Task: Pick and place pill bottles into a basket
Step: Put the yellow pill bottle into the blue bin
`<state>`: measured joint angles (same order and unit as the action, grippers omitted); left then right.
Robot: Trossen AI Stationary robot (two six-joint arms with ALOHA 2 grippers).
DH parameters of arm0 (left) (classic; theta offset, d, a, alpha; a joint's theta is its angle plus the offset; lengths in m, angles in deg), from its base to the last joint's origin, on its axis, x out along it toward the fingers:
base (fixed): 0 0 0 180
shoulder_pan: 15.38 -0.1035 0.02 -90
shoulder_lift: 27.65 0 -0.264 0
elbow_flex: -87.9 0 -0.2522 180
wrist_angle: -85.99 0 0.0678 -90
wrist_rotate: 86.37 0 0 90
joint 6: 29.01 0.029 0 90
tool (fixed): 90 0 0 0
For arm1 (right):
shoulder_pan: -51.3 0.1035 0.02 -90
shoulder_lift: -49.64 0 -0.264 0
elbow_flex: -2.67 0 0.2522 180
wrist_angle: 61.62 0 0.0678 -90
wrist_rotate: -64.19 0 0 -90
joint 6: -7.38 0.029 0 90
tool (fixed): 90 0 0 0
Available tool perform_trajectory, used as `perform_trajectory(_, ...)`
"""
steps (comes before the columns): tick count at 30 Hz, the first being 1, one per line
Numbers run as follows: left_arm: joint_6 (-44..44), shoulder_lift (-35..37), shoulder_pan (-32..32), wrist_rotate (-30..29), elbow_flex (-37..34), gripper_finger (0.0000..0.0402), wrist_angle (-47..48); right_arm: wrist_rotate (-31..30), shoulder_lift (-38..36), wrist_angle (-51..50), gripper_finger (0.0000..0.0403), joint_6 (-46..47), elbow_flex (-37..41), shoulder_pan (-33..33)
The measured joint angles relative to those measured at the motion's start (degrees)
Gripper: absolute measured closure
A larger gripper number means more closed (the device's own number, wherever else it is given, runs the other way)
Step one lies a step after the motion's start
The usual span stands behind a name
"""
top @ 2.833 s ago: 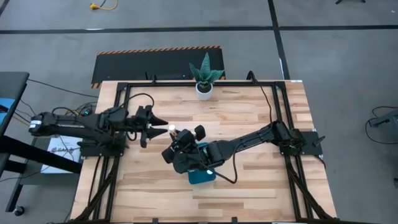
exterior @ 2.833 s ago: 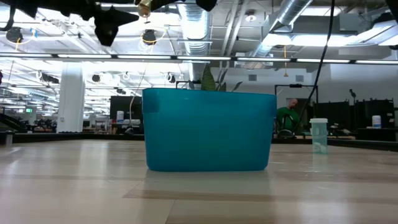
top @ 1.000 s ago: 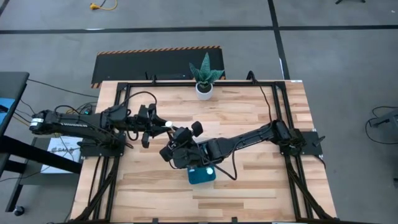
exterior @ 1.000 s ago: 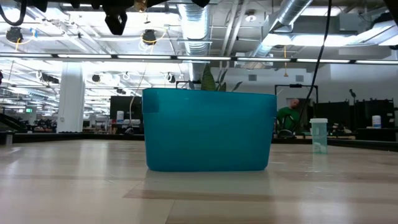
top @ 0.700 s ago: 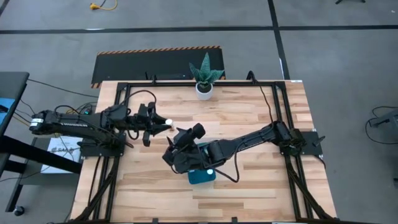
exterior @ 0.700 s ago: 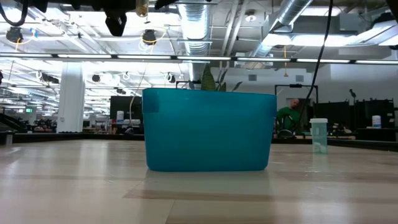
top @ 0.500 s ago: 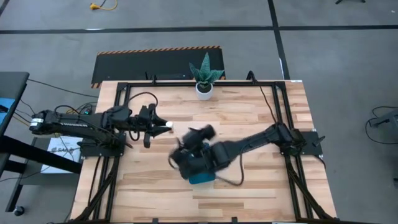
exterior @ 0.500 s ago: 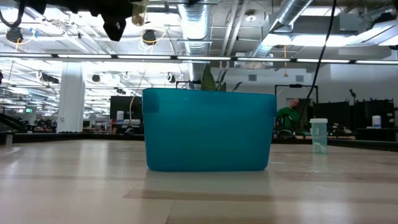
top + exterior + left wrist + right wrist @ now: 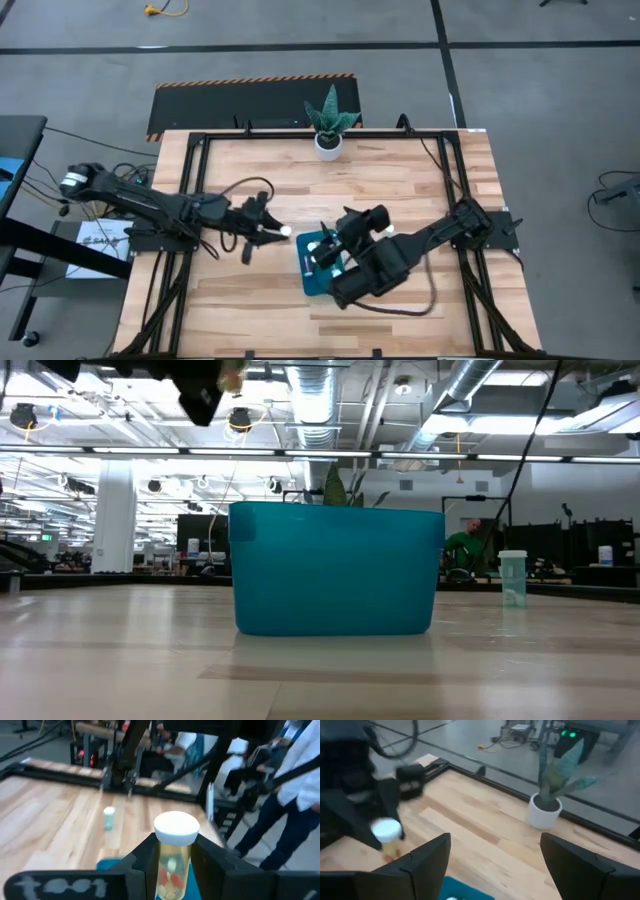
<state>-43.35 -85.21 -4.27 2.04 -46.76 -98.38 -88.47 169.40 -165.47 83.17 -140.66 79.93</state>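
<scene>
Left gripper (image 9: pixel 280 232): raised above the table (image 9: pixel 420 190), just left of the basket (image 9: pixel 322 262); its jaws are clamped on a pill bottle (image 9: pixel 172 857).

Held pill bottle: clear amber body with a white round cap and coloured pills inside, upright between the two dark fingers (image 9: pixel 142 860) in the left wrist view; in the high view its white cap shows at the gripper's tip, close to the basket's left edge.

Right gripper (image 9: pixel 495 857): over the basket, its arm reaching in from the table's right side; jaws spread wide apart with nothing between them.

Basket: teal-blue, on the table near its middle, partly covered by the right arm in the high view; in the low view its near wall fills the centre.

Second pill bottle (image 9: pixel 512 577): pale, with a white cap, standing upright on the table well to the right of the basket in the low view.

Potted plant (image 9: pixel 329 122): white pot at the table's far edge, well apart from the basket.

Person (image 9: pixel 462 547): in green, far off in the room behind the table.
</scene>
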Motion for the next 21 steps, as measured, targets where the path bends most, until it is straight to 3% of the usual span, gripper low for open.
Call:
perform_trajectory(6, -2.83, -11.97, 4.77, -5.28, 0.36, 0.0316, -13.24, 0.51, -1.41, 0.09, 0.0101, -4.17, -0.14, -0.83)
perform_trajectory(21, -1.98, -38.27, 10.53, -9.03, 11.00, 0.0316, -23.94, 0.88, -1.45, 0.08, 0.0101, -7.97, -0.12, -1.82)
